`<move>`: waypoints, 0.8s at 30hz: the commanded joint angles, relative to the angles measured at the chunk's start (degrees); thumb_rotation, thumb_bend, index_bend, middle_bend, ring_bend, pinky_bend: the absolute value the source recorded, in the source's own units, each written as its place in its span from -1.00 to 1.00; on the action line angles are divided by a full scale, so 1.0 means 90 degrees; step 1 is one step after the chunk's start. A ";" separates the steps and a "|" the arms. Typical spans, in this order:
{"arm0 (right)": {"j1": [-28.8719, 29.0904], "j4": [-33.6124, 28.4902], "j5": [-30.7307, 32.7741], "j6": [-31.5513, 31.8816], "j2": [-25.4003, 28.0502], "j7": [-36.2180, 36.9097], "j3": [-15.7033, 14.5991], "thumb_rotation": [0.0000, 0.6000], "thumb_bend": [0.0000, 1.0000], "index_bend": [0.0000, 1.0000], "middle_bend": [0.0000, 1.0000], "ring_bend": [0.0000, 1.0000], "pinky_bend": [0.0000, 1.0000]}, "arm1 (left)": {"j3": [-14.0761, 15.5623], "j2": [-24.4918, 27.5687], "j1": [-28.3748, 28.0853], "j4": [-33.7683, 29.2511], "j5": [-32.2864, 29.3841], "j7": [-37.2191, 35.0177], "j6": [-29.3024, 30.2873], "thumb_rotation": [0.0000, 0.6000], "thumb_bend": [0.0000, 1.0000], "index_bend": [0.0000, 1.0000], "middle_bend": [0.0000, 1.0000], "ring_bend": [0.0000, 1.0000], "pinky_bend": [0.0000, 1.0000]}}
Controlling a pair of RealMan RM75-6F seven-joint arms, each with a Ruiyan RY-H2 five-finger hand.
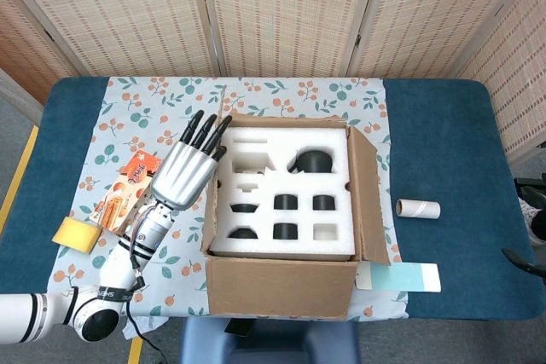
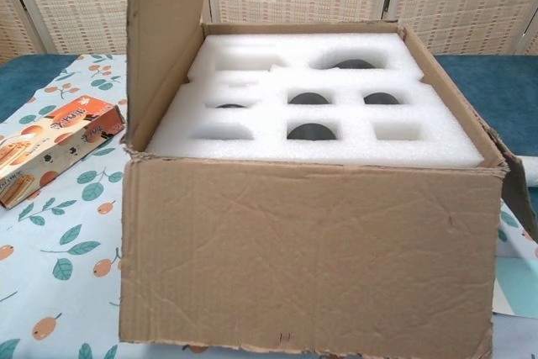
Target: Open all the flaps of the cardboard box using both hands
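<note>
The cardboard box [image 1: 281, 283] stands mid-table with white foam [image 1: 281, 189] showing inside. Its left flap [image 2: 164, 39] is upright, seen edge-on in the head view. My left hand [image 1: 183, 175] is just left of that flap with its fingers stretched out and their tips against the flap's top edge, holding the flap. In the chest view only dark bits of it show at the top edge. The right flap [image 1: 367, 189] leans outward. Dark shapes at the table's right edge [image 1: 525, 260] may be my right hand; how its fingers lie is unclear.
An orange snack box [image 1: 128, 189] and a yellow sponge [image 1: 75, 234] lie left of the box on the floral cloth [image 1: 162, 100]. A cardboard tube [image 1: 417, 208] and a light blue card [image 1: 401, 277] lie to the right.
</note>
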 commanded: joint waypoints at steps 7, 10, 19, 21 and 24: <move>0.0030 -0.0068 -0.0042 -0.0059 -0.0010 -0.0121 -0.0037 1.00 -0.59 -0.78 -1.00 -1.00 -1.00 | 0.0041 0.0196 0.0550 0.0169 0.0157 -0.0312 0.0355 1.00 1.00 -0.30 -1.00 -1.00 -1.00; 0.0046 -0.0087 -0.0031 -0.0099 -0.0013 -0.0163 -0.0040 1.00 -0.59 -0.78 -1.00 -1.00 -1.00 | 0.0009 0.0247 0.0708 0.0196 0.0229 -0.0469 0.0461 1.00 1.00 -0.32 -1.00 -1.00 -1.00; 0.0082 -0.0162 0.0047 -0.0204 -0.0026 -0.0329 -0.0028 1.00 -0.59 -0.78 -1.00 -1.00 -1.00 | -0.0047 0.0479 0.1289 0.0261 0.0411 -0.1113 0.0721 1.00 1.00 -0.33 -1.00 -1.00 -1.00; 0.0098 -0.0178 0.0066 -0.0245 -0.0029 -0.0375 -0.0025 1.00 -0.59 -0.78 -1.00 -1.00 -1.00 | -0.0010 0.0545 0.1467 0.0244 0.0444 -0.1233 0.0804 1.00 1.00 -0.33 -1.00 -1.00 -1.00; 0.0131 -0.0208 0.0072 -0.0316 -0.0039 -0.0466 -0.0029 1.00 -0.59 -0.78 -1.00 -1.00 -1.00 | 0.0074 0.0647 0.1720 0.0213 0.0524 -0.1426 0.0879 1.00 1.00 -0.34 -1.00 -1.00 -1.00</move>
